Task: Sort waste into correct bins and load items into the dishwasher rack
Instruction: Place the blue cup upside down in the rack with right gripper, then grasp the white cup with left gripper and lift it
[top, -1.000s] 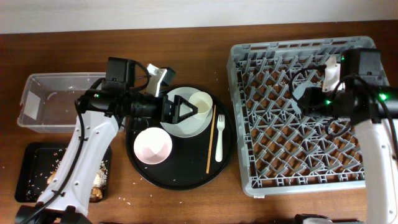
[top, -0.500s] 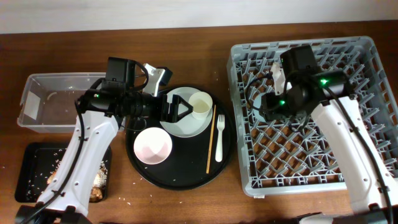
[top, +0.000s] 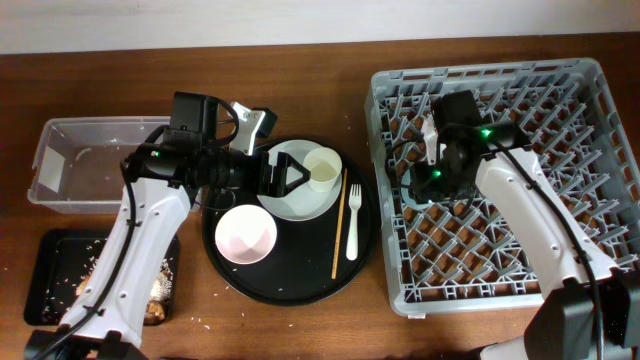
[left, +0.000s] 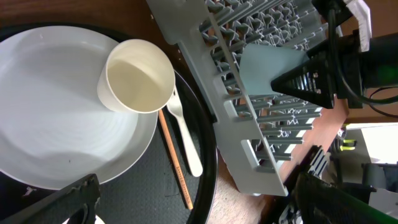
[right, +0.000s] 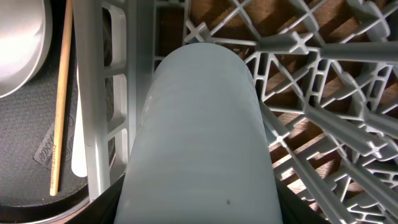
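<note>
Robot lab bench: dishwasher rack (top: 480, 73) on a wooden table (top: 300, 60).

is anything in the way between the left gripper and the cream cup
Nothing visible does. The open left gripper hangs beside the cream cup, which stands upright on the white plate, with only bare plate between them.

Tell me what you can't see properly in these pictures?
Overhead: the right arm mostly covers the light blue cup.
Right wrist: the cup hides the rack pegs beneath it.
Left wrist: the edge cuts off the white plate.
Overhead: what's in the black tray is too small to name.
</note>
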